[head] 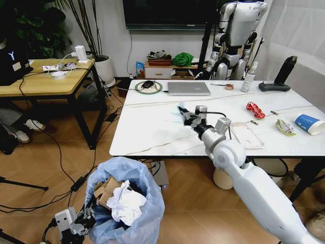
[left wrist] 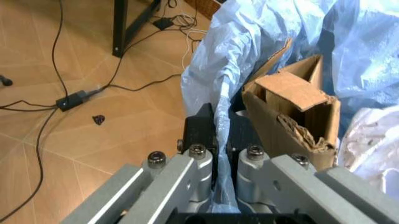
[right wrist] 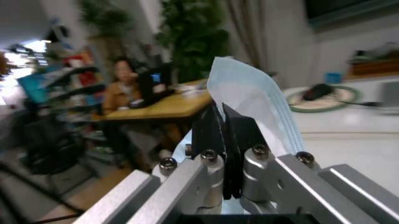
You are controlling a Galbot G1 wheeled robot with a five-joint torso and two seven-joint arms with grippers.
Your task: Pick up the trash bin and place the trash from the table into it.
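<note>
Your right hand [head: 184,115] pinches a light-blue face mask [right wrist: 262,100] above the table [head: 152,132]; left hand [left wrist: 215,140] clamps trash bin [head: 127,208] liner.

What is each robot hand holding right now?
Left hand: closed on the trash bin's blue bag rim.
Right hand: closed on a light-blue face mask.

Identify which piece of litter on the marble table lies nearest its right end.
The blue-and-white paper cup, tipped on its side at the table's right end. The yellowish wrapper lies just inward of it, and the red wrapper farther in.
</note>
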